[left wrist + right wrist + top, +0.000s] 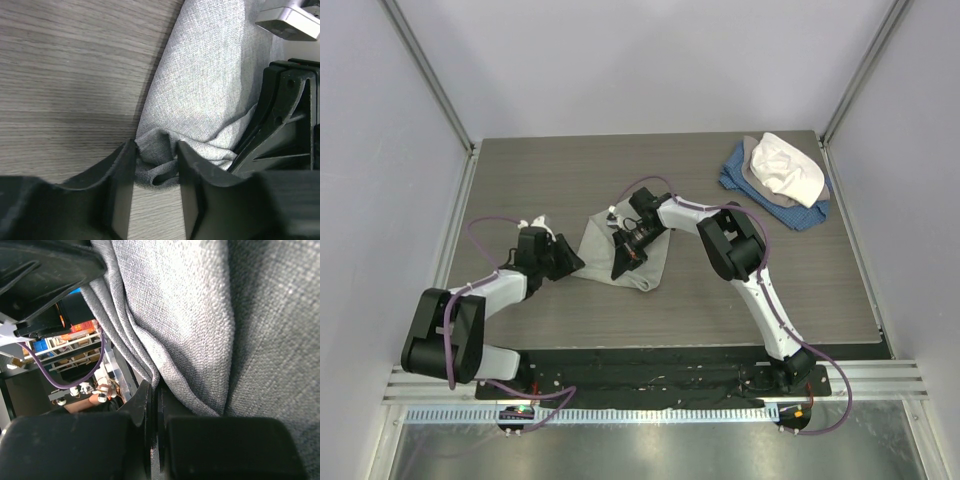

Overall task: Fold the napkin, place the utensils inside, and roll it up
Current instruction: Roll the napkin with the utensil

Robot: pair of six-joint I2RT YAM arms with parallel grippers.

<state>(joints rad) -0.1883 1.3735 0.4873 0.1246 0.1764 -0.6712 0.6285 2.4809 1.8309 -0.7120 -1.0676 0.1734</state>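
The light grey napkin [638, 255] lies bunched mid-table. My left gripper [573, 266] is at its left corner. In the left wrist view its jaws [155, 172] stand open, with a crumpled napkin corner [160, 165] lying between the fingers. My right gripper [621, 266] is over the napkin's middle. In the right wrist view it [155, 390] is shut on a napkin edge, and the lifted cloth [190, 315] hangs in folds. The right gripper also shows in the left wrist view [280, 125]. The spoon is out of view.
A heap of blue, grey and white cloths [780, 172] lies at the back right corner. Enclosure walls and frame posts stand on the left, right and back. The arm bases sit on a black plate [650, 375] at the near edge.
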